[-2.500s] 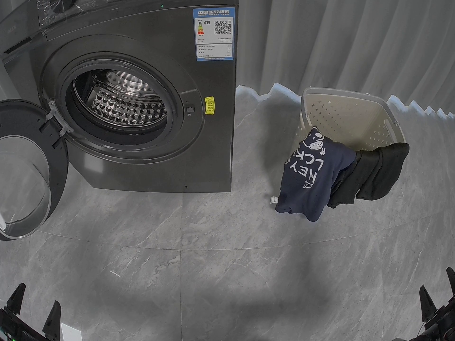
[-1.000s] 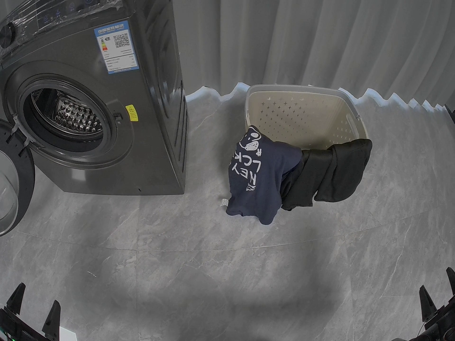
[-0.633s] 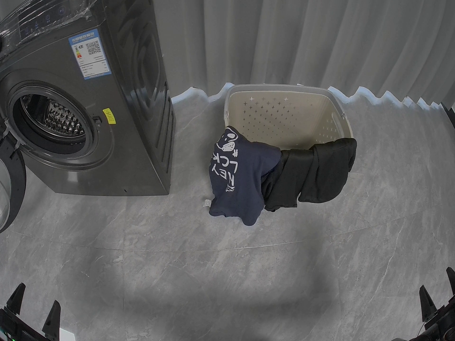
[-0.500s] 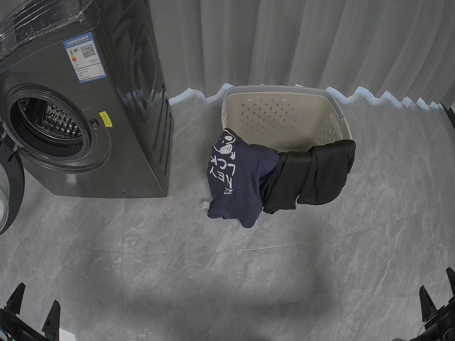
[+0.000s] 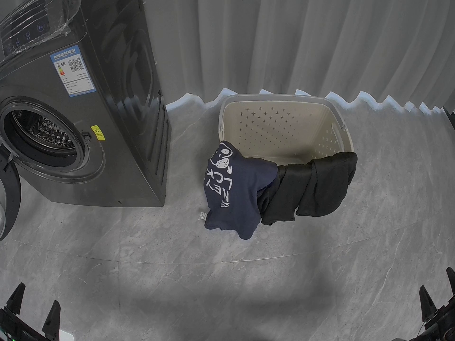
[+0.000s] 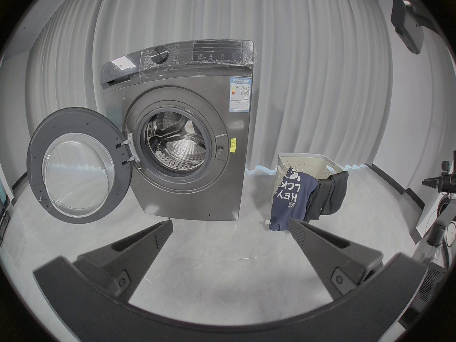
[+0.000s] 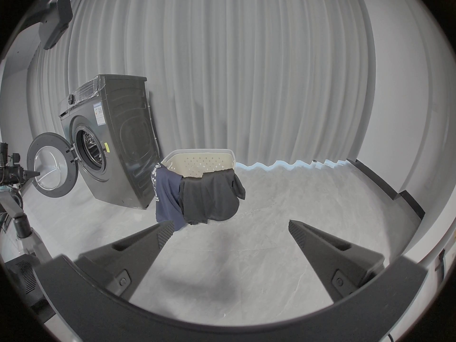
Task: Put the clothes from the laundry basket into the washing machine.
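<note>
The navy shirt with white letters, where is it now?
In the head view the navy shirt hangs over the near rim of the laundry basket, at its left end, next to the black garment and right of the washing machine.

Pale pleated curtain (image 5: 303, 34), grey marbled floor (image 5: 227, 280)

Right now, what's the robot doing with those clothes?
It isn't holding anything yet. A navy shirt and a black garment hang over the front rim of the basket, which stands beside the washer. The washer's door is open. The left gripper and right gripper are both open, held low, well short of the basket.
</note>
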